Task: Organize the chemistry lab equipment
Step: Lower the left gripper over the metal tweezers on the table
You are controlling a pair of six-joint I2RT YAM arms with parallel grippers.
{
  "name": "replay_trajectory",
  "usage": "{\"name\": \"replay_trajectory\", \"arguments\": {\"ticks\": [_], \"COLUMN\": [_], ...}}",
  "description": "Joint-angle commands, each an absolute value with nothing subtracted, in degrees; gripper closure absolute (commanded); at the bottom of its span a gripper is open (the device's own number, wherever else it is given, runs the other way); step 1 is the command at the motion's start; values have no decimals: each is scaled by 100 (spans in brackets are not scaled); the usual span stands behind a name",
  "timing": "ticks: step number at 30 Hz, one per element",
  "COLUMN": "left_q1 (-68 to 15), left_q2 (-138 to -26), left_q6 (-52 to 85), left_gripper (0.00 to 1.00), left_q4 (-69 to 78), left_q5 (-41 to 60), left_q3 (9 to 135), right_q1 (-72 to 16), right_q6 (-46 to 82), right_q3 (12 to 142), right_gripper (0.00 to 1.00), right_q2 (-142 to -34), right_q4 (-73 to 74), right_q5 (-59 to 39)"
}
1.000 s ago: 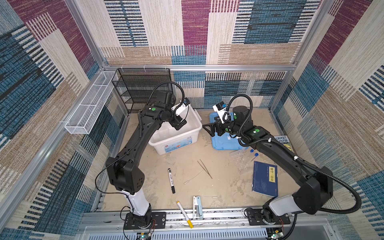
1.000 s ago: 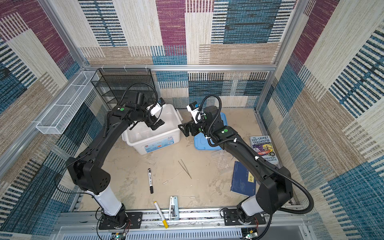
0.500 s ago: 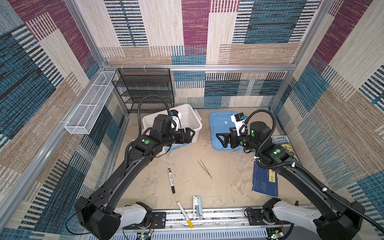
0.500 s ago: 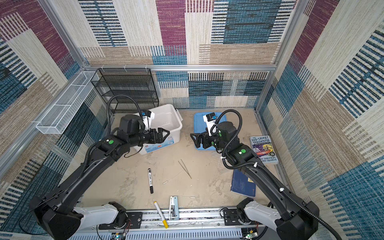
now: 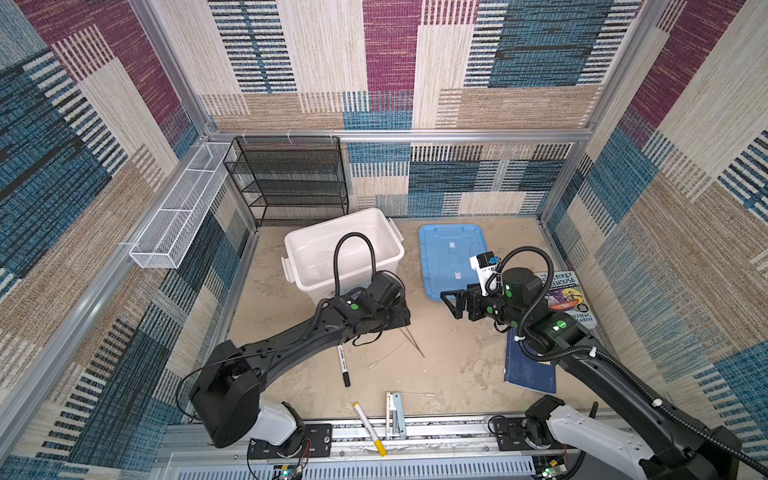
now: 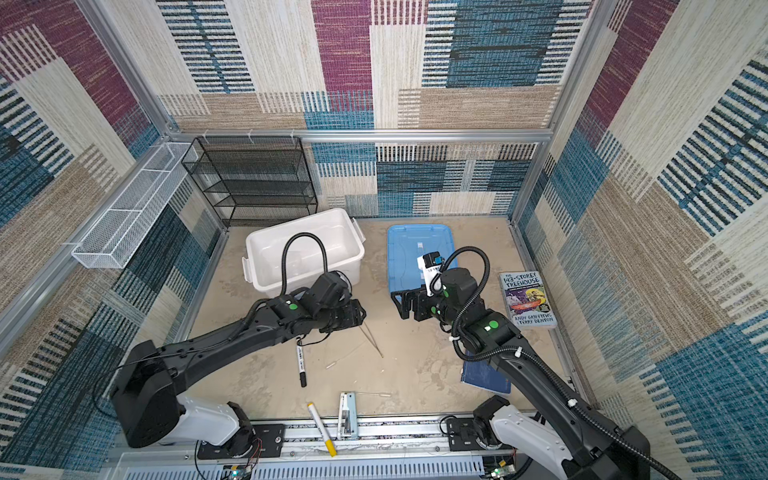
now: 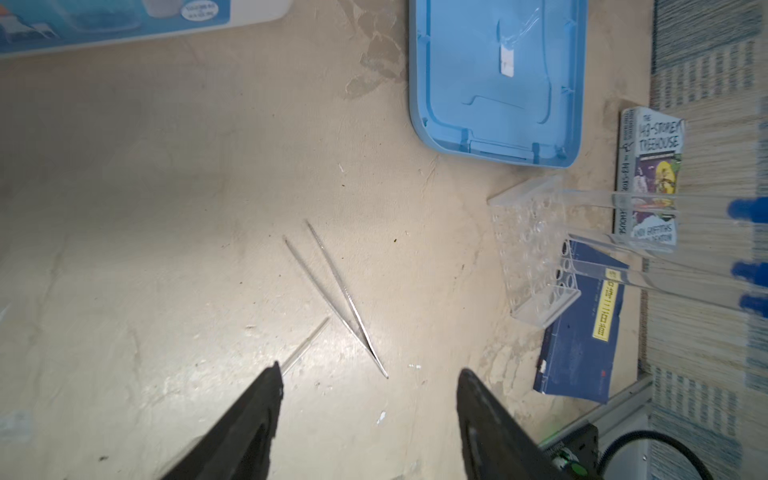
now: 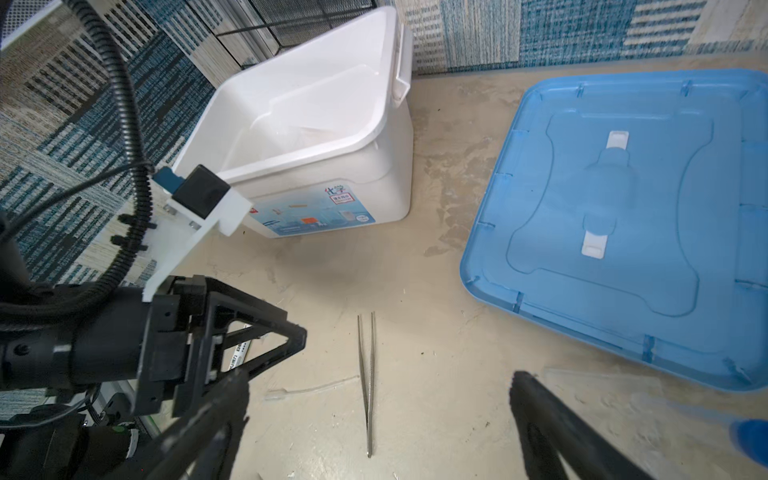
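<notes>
Metal tweezers lie on the sandy floor mid-table, also seen in both top views. A thin clear rod lies beside them. My left gripper hovers low just short of the tweezers' joined end, open with nothing between its fingers. My right gripper faces the tweezers from the other side, wide open and empty. The clear tube rack stands upright, with three blue-capped test tubes sticking out of it. In both top views the right arm hides the rack.
A white bin stands at the back, a blue lid to its right. Two books lie at the right. A black marker and a yellow-tipped marker lie near the front rail. A black mesh shelf fills the back left.
Both arms came away from the bin and lid and dropped toward the middle of the floor. The left gripper has arrived beside the tweezers, and its jaws have narrowed somewhat.
</notes>
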State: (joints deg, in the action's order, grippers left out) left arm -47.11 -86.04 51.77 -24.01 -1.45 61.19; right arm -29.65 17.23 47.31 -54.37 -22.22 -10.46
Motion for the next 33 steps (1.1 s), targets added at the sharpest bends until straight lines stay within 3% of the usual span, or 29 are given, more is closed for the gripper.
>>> {"name": "replay_trajectory", "arguments": {"ticks": [1,8,25,33], "left_q1": [-4858,-5085,-5105,-5097], "left_q2": [-9136,-10162,-10677,-10929], "left_q6": [5800,5991,6537,6539], "left_gripper": [36,40,46,57], "left_q4": [-2069,-2346,-2695,-2795], "left_q5": [-431,-833,-1073,-1113], "left_q3": [6206,6783,6973,7134], "right_q1": [-2972,-2971,-2974,-2973], "right_q6": [1823,1841,1696,1640], "right_q3": [4652,4481,4343,4317], "right_gripper": [1,1,1,1], "right_q2": [-5314,-5239,-5327,-5264], "right_q4": [-2171,-2132,-2023,-2038], "right_q5": [-868,-801,-741,-660]}}
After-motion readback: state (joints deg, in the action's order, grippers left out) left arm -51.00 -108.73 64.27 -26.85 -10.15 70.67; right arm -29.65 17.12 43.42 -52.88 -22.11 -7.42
